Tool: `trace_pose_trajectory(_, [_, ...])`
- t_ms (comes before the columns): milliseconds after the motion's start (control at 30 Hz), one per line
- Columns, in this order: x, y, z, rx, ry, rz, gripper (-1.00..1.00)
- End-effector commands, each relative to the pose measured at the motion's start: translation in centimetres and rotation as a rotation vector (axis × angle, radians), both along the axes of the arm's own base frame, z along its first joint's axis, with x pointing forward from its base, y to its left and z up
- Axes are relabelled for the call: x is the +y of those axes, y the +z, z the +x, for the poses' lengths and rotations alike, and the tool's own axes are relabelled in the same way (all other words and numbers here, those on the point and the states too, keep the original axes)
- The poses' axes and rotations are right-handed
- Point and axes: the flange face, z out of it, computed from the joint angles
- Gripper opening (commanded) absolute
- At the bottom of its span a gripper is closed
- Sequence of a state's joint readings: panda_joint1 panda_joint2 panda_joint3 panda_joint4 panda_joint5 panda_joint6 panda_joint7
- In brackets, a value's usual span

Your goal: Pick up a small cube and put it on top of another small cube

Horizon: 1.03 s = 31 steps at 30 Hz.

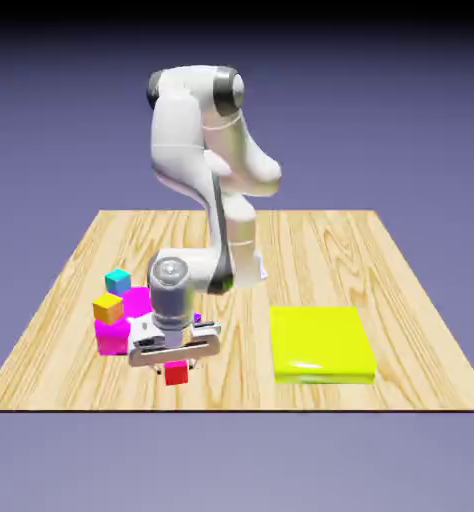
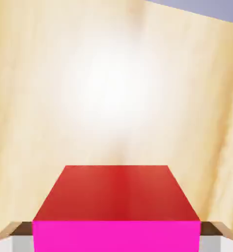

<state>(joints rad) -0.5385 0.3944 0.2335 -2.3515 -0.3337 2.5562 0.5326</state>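
- Your gripper (image 1: 176,368) sits low over the near part of the worktop (image 1: 381,260), and its jaws are clamped on the small red cube (image 1: 176,374); the hand view shows that red cube (image 2: 116,194) filling the space between the two grey fingertips (image 2: 209,241).
- The red cube is at about 7 o'clock from the worktop's middle, at or just above the wood; you cannot tell from these views whether it has left the surface.
- Judge it as light and rigid: a small hard block with flat, smooth faces. It should not deform, but smooth sides could slip if the grip is off-centre.
- The best hold is the one you appear to have: two opposite flat faces, squarely across the middle, leaving the bottom face free to land flat.
- A cluster lies at 9 to 10 o'clock of the gripper: an orange cube (image 1: 108,309) sitting on a larger magenta block (image 1: 114,338), and a teal cube (image 1: 118,281) behind.
- A flat yellow slab (image 1: 321,344) lies well apart at 3 o'clock.
- Lift straight up before crossing over, since the cluster is near and easily nudged.
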Motion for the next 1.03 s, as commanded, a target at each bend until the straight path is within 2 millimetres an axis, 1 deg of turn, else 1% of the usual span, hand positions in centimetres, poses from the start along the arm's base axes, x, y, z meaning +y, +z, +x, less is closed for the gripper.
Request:
trace_pose_trajectory(0, [0.0,1.5,0.2,0.000,0.000,-0.001,-1.00])
trace_pose_trajectory(67, [0.3,4.2,0.5,0.001,-0.014,0.002,-1.00])
trace_pose_trajectory(100, [0.3,4.9,0.0,0.004,-0.067,-0.003,-1.00])
trace_pose_trajectory(167, [-0.1,6.2,-1.8,0.007,-0.194,-0.022,-1.00])
trace_pose_trajectory(367, [-1.2,8.9,-8.8,-0.002,-0.576,-0.049,-1.00])
trace_pose_trajectory(467, [-1.1,9.6,-12.2,-0.006,-0.767,-0.028,-1.00])
trace_pose_trajectory(567, [-0.4,9.9,-15.6,0.002,-0.954,0.017,-1.00])
trace_pose_trajectory(600, [-0.5,9.5,-16.4,0.002,-0.966,0.008,-1.00])
trace_pose_trajectory(667, [-0.5,9.4,-16.5,0.000,-0.959,0.000,-1.00])
trace_pose_trajectory(767, [-0.3,6.3,-16.5,0.001,-0.958,0.007,-1.00])
trace_pose_trajectory(900, [0.0,2.4,-17.2,0.000,-0.959,0.000,-1.00])
trace_pose_trajectory(933, [0.0,2.4,-17.2,0.000,-0.959,0.000,1.00])
trace_pose_trajectory(967, [0.0,2.4,-17.2,0.000,-0.959,0.000,1.00])
trace_pose_trajectory(1000, [0.0,3.4,-16.9,0.001,-0.958,0.004,1.00])
